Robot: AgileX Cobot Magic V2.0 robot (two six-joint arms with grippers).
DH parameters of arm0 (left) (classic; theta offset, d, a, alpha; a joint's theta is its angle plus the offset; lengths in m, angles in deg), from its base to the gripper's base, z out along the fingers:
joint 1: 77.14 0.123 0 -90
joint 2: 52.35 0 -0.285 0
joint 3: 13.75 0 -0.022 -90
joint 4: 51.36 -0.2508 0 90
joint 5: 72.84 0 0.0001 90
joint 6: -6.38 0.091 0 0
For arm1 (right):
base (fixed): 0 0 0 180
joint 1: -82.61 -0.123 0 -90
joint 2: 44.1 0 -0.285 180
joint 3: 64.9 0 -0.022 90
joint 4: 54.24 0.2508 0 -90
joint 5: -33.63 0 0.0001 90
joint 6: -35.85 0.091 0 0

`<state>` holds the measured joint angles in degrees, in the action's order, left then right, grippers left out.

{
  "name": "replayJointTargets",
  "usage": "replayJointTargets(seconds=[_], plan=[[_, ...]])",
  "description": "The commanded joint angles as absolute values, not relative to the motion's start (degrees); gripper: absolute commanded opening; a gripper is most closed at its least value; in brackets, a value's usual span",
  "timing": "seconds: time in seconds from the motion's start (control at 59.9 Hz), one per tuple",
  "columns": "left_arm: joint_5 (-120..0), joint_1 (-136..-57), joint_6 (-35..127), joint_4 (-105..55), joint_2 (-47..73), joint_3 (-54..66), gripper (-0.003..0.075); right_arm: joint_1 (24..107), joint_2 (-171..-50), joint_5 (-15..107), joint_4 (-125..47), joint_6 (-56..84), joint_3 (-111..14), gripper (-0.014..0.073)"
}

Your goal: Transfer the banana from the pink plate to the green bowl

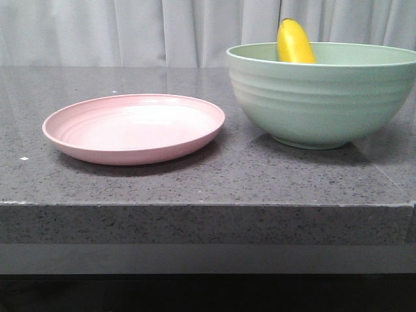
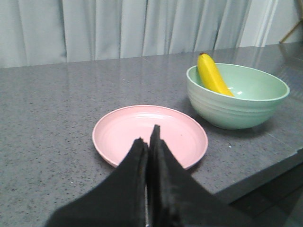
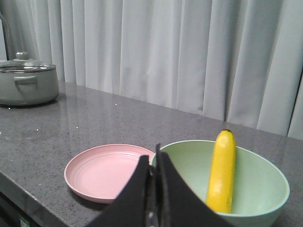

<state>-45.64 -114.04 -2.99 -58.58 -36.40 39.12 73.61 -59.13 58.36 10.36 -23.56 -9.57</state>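
The yellow banana (image 1: 295, 42) leans inside the green bowl (image 1: 322, 97) at the right of the table, its tip poking above the rim. The pink plate (image 1: 134, 127) sits empty to the bowl's left. In the left wrist view the banana (image 2: 212, 75) rests against the bowl's (image 2: 236, 101) wall, beyond the plate (image 2: 177, 132). My left gripper (image 2: 147, 138) is shut and empty, held back from the plate. My right gripper (image 3: 152, 158) is shut and empty, near the bowl (image 3: 255, 184), the banana (image 3: 222, 170) and the plate (image 3: 106, 172). Neither gripper shows in the front view.
A grey lidded pot (image 3: 26, 82) stands on the counter away from the plate. The grey stone counter's front edge (image 1: 208, 205) runs close before the plate and bowl. A pale curtain (image 1: 162, 32) hangs behind.
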Motion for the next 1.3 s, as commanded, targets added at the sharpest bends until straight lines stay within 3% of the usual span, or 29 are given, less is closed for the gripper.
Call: replayJointTargets(seconds=[0.0,0.184,0.467,0.734,1.285], plan=[[-50.1,-114.1,2.3,-52.6,-35.8,37.7,-0.002,73.8,-59.9,56.3,12.5,-24.3,-10.9,-0.0062],[-50.1,-111.4,2.4,-52.8,-37.8,39.2,-0.002,73.8,-59.9,56.3,12.5,-24.3,-10.9,-0.0062],[-55.4,-91.1,2.4,-50.5,-45.7,51.0,-0.002,73.8,-59.9,56.4,12.5,-24.3,-10.9,-0.0062],[-67.2,-78.7,2.4,-49.0,-46.0,62.8,-0.002,73.8,-59.9,56.5,12.5,-24.3,-10.9,-0.0062],[-68.0,-76.4,2.3,-47.5,-46.0,64.1,-0.002,73.8,-59.9,56.6,12.5,-24.3,-10.9,-0.0062]])
